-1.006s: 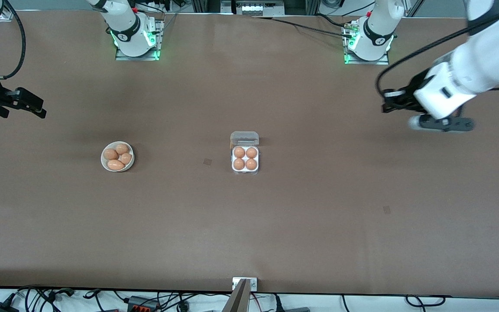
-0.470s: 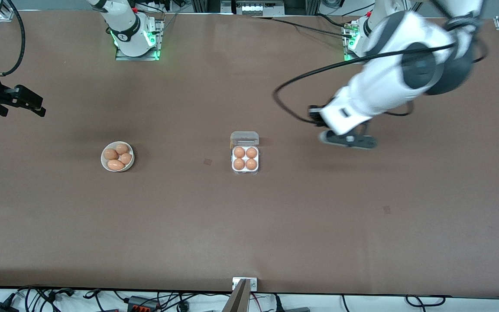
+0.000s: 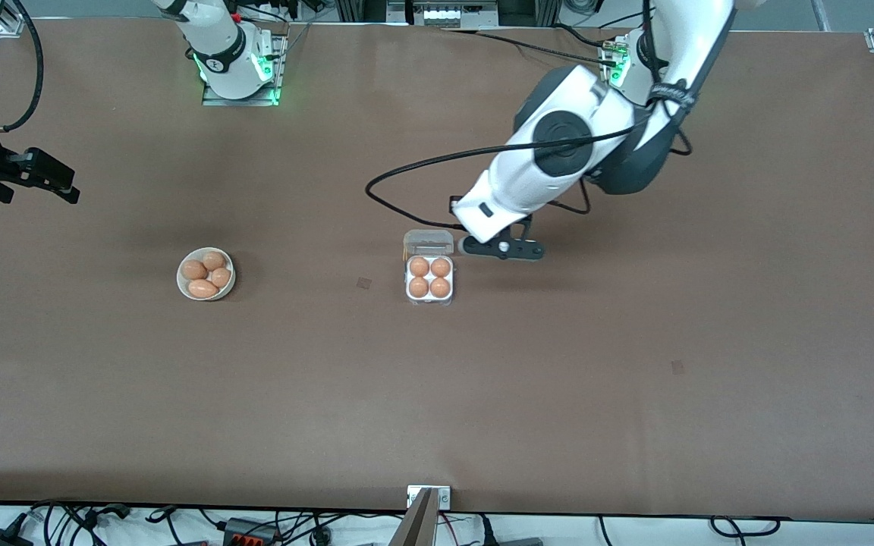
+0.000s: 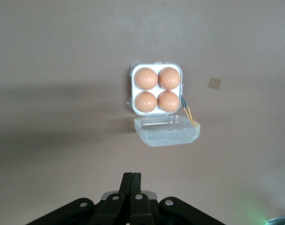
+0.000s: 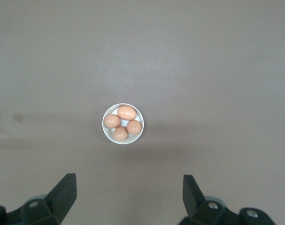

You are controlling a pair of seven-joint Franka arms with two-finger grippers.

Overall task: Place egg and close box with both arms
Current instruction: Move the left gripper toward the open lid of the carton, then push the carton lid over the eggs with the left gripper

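Left hand (image 4: 131,180), fingers together, by clear-plastic four-cell egg box (image 3: 429,284); lid (image 4: 166,131) thin, flexy: push its free edge. Right hand (image 5: 128,194) apart, waiting.

Four eggs (image 3: 429,277) in box (image 3: 429,299); bowl (image 3: 205,274) toward right arm's end.
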